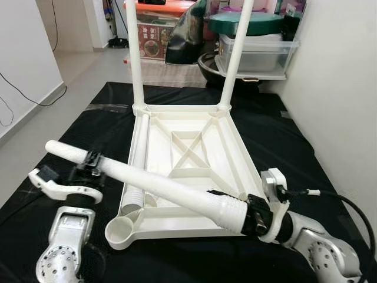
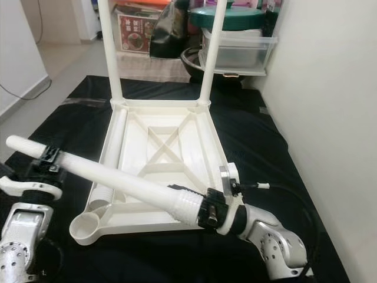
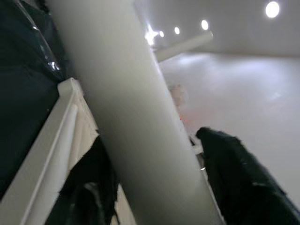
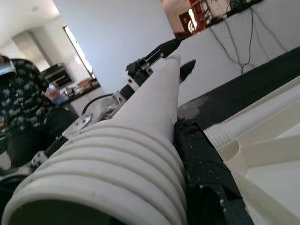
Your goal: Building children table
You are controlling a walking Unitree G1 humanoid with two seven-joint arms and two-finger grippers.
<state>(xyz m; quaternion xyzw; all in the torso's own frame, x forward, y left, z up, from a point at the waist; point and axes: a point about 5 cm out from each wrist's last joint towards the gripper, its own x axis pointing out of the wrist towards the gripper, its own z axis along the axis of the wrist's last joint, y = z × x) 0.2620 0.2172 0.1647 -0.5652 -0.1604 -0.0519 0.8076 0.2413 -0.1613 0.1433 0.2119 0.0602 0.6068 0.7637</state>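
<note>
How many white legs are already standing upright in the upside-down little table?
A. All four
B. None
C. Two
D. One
C: two upright legs stand in the far corners of the table top, while a third leg is held slanting above it by the left pincer and right pincer.

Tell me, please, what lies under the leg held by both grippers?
The upturned white tabletop on black cloth, and another loose leg along its left rail; that leg's threaded end is partly covered.

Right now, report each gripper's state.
Left gripper: shut on the leg, near its thin end.
Right gripper: shut on the leg's ribbed end.
</note>
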